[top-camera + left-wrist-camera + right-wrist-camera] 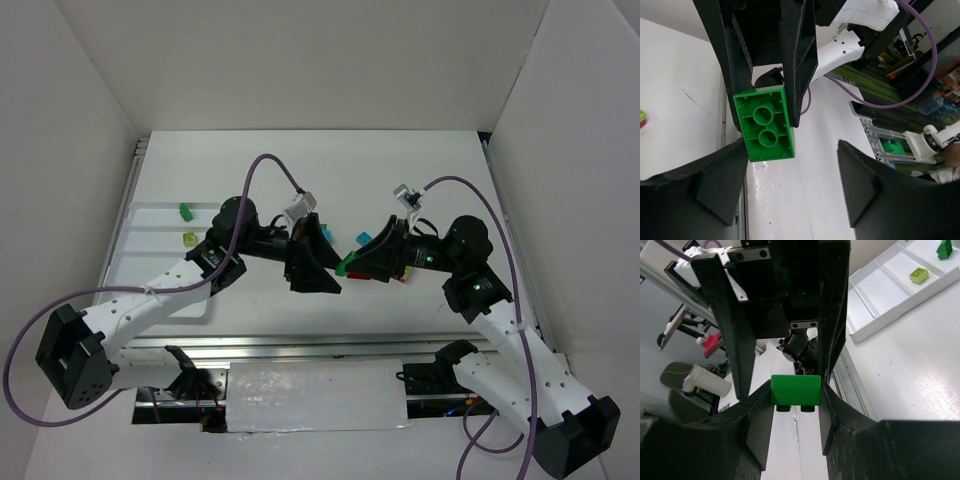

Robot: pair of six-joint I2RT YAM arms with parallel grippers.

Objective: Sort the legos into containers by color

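Right gripper (pixel 795 404) pinches lego (pixel 795 389), left gripper (pixel 792 152) wide

My left gripper (pixel 330 258) and right gripper (pixel 356 260) meet nose to nose around a green lego (pixel 346 267), blocking each other; my left arm (pixel 170 290) overhangs the tray's (pixel 145 230) near part; the far table (pixel 400 170) lies open.

I have the tray (pixel 145 255) at the left of the worktop (pixel 400 170), a far lego (pixel 185 212) and a nearer lego (pixel 190 239) in adjoining compartments, and right of it the left end effector (pixel 328 262) facing the right end effector (pixel 352 264), a third lego (pixel 795 390) between them.
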